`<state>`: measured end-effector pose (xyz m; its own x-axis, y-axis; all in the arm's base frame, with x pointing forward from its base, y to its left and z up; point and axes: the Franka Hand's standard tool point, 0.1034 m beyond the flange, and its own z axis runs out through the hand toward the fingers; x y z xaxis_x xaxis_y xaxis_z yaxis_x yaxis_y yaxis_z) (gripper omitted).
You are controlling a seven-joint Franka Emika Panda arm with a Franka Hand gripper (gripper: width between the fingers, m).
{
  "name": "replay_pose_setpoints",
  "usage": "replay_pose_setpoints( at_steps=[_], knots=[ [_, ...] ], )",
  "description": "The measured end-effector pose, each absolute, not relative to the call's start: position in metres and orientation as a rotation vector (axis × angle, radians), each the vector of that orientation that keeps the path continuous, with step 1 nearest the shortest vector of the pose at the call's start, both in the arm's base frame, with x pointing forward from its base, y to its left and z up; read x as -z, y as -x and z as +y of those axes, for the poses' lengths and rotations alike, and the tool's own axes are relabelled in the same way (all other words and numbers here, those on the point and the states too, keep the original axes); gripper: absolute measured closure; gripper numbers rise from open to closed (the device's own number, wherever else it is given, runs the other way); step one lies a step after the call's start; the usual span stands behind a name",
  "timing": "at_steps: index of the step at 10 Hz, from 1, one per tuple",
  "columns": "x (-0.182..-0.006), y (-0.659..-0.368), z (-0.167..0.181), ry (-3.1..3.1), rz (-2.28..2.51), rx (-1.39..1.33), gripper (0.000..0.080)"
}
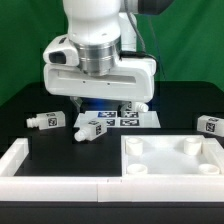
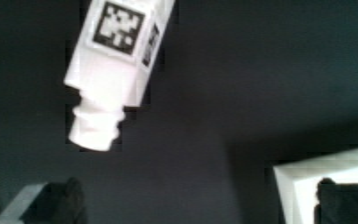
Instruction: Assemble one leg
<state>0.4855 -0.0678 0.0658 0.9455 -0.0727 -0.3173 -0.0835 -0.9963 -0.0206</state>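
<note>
Claw: your gripper hung low over the table, above the marker board. Its jaws stood wide apart and held nothing.
Fingers: in the wrist view the two dark fingers sat far from each other, with black table and a white corner's edge between them at the gripper.
Middle leg: the middle leg lay on its side on the table, touching or just off the marker board's near edge. Its tag faced up, and it sat just below and in front of your claw.
Left leg: the left leg lay on its side toward the exterior view's left, well apart from the claw.
Right leg: the right leg lay at the exterior view's right, behind the panel's far corner.
Wrist-view leg: the wrist-view leg lay flat with its tag up and its narrow ribbed end pointing toward the fingers, clear of both. You could not tell for certain which of the legs it was.
Panel: the panel lay flat at the exterior view's lower right with its round sockets facing up and no leg in any of them.
Frame: a white frame bordered the table at the exterior view's lower left.
White corner: a white corner showed close to one finger in the wrist view. It was too blurred for you to tell which part it was.
</note>
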Motion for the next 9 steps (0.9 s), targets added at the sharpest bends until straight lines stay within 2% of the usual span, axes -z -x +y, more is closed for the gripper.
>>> replay_pose_setpoints(
  at_steps=[2,6,9],
  knots=[
    [-0.0646,-0.4865,-0.0632,3.062,-0.039,-0.46,0.0151],
    [-0.0637,-0.4863,-0.0633,3.061,-0.033,-0.462,0.0151],
    [-0.0641,-0.4892,-0.0712,3.002,-0.616,-0.29,0.0151]
  ],
)
